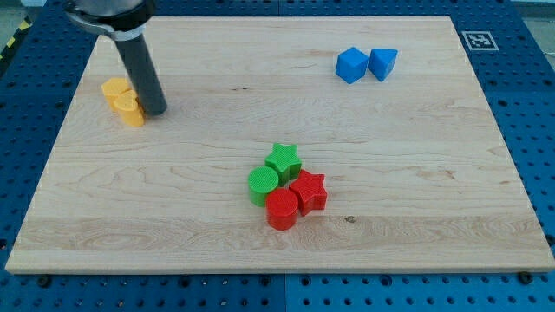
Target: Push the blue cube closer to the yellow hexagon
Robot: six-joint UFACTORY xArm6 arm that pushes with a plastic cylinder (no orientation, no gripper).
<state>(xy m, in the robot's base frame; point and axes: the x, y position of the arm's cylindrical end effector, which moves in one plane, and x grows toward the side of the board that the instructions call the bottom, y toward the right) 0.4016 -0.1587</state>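
The blue cube point(351, 65) sits near the view's top right, touching a blue triangular block point(382, 62) on its right. The yellow hexagon point(115, 91) lies at the view's upper left, touching a second yellow block point(131, 110) just below it. My tip point(156, 111) stands on the board right beside the two yellow blocks, on their right side, far to the left of the blue cube. The rod rises up and to the left out of the view.
A cluster sits below the board's centre: a green star point(283, 161), a green cylinder point(263, 184), a red star point(308, 191) and a red cylinder point(281, 210). The wooden board point(416, 199) lies on a blue perforated table.
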